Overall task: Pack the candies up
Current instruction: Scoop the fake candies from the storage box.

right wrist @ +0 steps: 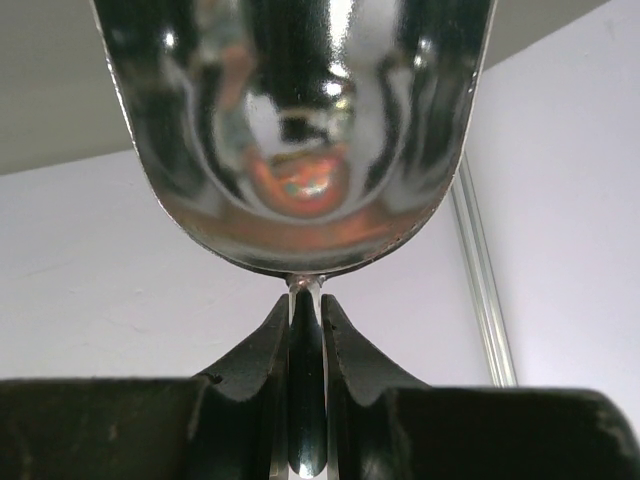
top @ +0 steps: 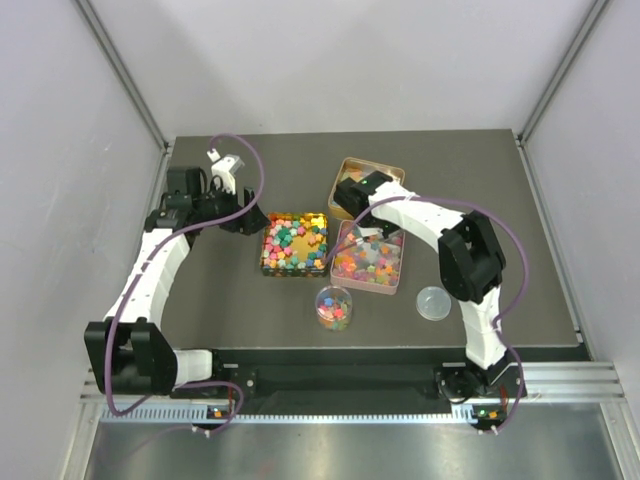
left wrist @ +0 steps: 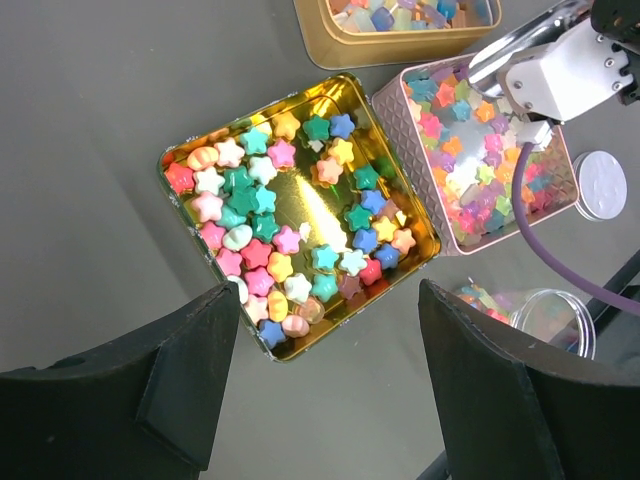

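We see our left black end effector (left wrist: 328, 300) wide open and holding nothing, close to the shiny gold square tin (left wrist: 312, 200) near the middle of the dark table (top: 220, 310). The small candies in many colours (left wrist: 262, 226) lie in that tin, in the pink square tin (left wrist: 400, 140) just beside it, and in the clear round cup (top: 333, 307) closer to the table's near edge. Our right end effector (right wrist: 307, 310) is pinched tight on the thin handle of a shiny metal spoon (right wrist: 300, 130).
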Controlling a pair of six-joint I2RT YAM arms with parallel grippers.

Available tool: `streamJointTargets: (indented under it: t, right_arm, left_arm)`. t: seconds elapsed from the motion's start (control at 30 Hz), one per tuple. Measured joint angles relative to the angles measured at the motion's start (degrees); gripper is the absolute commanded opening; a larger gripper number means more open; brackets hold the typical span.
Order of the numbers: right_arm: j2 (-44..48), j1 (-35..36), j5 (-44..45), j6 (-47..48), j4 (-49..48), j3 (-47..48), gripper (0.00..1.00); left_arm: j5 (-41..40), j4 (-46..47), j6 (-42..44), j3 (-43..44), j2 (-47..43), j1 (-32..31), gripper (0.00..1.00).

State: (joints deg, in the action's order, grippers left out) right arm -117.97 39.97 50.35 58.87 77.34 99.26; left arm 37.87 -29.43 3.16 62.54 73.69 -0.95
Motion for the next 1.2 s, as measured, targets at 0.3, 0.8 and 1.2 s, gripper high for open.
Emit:
streamJointTargets:
  t: [0.3, 0.8, 1.2]
  right_arm:
    - [3.7, 0.3, 6.2, 0.7, 0.1, -4.1, 0.0]
    - [1.4, 6.7, 10.8, -6.0, -0.2, -9.4, 0.0]
    - [-1.9, 7.5, 14.0, -11.0, 0.8, -8.9, 0.0]
  left_arm:
    - [0.5, 2.9, -0.3, -1.8, -0.2, 0.0, 0.77]
    - [0.7, 3.0, -0.3, -4.1, -3.9, 0.2, 0.77]
    - [0.7, 1.8, -0.3, -6.0, -9.4, 0.2, 0.77]
